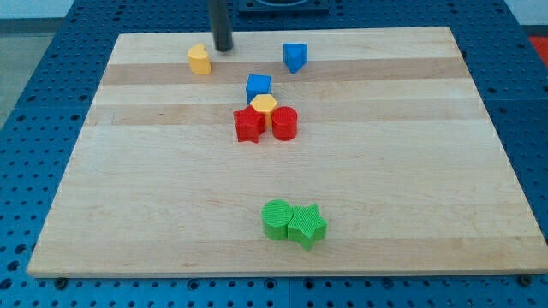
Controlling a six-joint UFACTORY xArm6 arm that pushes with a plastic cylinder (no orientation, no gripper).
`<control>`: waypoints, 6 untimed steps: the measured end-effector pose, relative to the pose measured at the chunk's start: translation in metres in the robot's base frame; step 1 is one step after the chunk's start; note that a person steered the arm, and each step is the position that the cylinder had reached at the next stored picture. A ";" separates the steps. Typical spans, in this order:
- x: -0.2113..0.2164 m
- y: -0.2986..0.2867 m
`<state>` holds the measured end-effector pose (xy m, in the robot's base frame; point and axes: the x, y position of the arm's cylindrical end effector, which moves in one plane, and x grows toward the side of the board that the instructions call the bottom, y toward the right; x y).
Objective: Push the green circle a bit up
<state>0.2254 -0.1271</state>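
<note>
wooden surface, blue pegboard around. tip at top beside yellow block, no fingers, holding nothing. green circle near bottom, touching green star. best approached from below, centred, nudged gently upward.

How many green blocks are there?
2. The green circle and the green star sit touching near the view's bottom, star on the right. None seem hidden.

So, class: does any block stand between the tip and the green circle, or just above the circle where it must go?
Yes. My tip is at the view's top, the green circle near the bottom. Between them sits a cluster: blue block, yellow block, red block, red cylinder. Directly above the circle, no block stands.
</note>
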 end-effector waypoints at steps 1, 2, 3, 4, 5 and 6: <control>0.002 -0.036; 0.014 -0.047; 0.015 -0.039; 0.015 -0.022; 0.020 -0.010; 0.037 -0.010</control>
